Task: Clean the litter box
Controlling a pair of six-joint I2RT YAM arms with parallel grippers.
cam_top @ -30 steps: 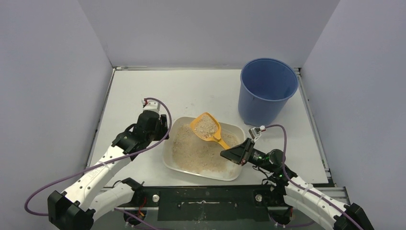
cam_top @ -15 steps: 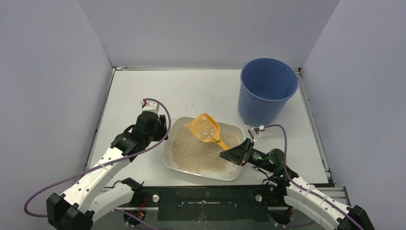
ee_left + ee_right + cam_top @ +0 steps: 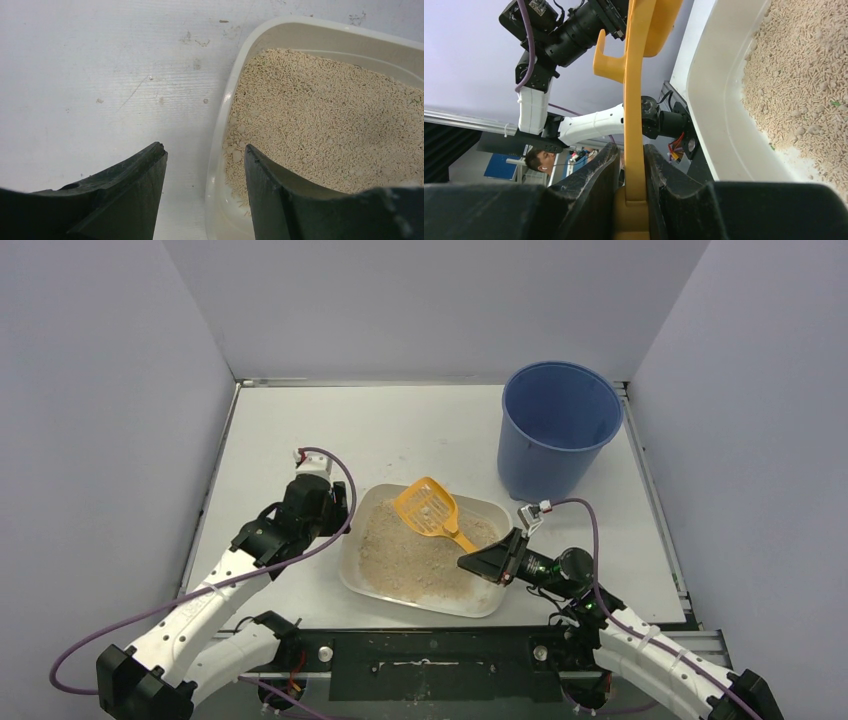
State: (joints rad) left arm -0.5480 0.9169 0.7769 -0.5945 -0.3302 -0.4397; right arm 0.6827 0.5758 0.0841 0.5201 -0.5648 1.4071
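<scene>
The litter box (image 3: 478, 604), an off-white tray of beige litter (image 3: 410, 555), sits at the table's near middle. My right gripper (image 3: 472, 562) is shut on the handle of an orange slotted scoop (image 3: 425, 508), whose head hangs over the box's far side with its slots showing. In the right wrist view the fingers (image 3: 631, 150) clamp the handle (image 3: 634, 100) beside the box wall (image 3: 719, 90). My left gripper (image 3: 340, 512) is open at the box's left end. In the left wrist view it (image 3: 205, 152) straddles the rim (image 3: 280, 27), one finger over the table and one over the litter.
A tall blue bucket (image 3: 556, 430) stands at the back right, just beyond the box's far right corner. Grey walls close in the white table (image 3: 300, 430) on three sides. The arm bases and a black rail line the near edge.
The scoop was heaped with litter a second ago; now its slots show and most has sifted back. The scoop head shifted slightly left. The left arm has barely moved.
</scene>
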